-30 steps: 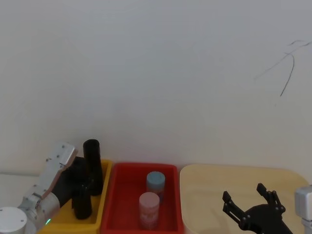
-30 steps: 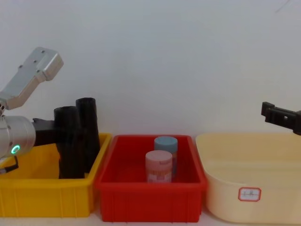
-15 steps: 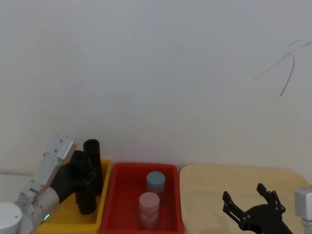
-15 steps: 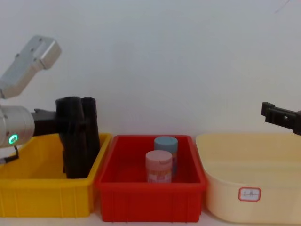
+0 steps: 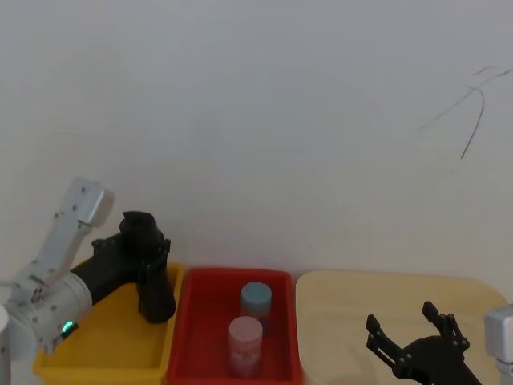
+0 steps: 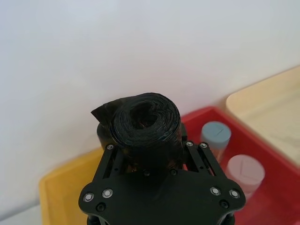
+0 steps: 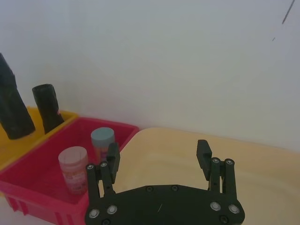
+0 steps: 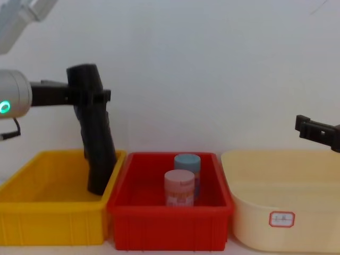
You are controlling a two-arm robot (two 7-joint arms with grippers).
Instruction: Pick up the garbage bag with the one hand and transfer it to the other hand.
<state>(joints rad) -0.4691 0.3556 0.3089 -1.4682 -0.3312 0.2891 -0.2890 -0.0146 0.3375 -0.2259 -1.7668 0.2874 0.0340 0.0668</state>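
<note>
The garbage bag (image 5: 138, 225) is a black roll, held slightly tilted with its lower end still in the yellow bin (image 5: 104, 353). My left gripper (image 5: 149, 249), on the green-ringed arm, is shut on its upper part. In the chest view the bag (image 8: 85, 77) stands high, with the left gripper (image 8: 91, 96) clamped around it. The left wrist view looks down on the roll's end (image 6: 146, 123) between the jaws. My right gripper (image 5: 417, 337) hangs open over the beige tub (image 5: 345, 309), far from the bag. The right wrist view shows its spread fingers (image 7: 203, 152) and the bag (image 7: 14, 105) off to the side.
A second black roll (image 7: 47, 107) stands in the yellow bin (image 7: 7, 147). The red bin (image 8: 170, 220) in the middle holds a blue jar (image 8: 187, 162) and a pink jar (image 8: 179, 186). A white wall runs close behind all the bins.
My left gripper has lifted the garbage bag partly out of the yellow bin and carried it a little to the right. The right arm has not moved.
</note>
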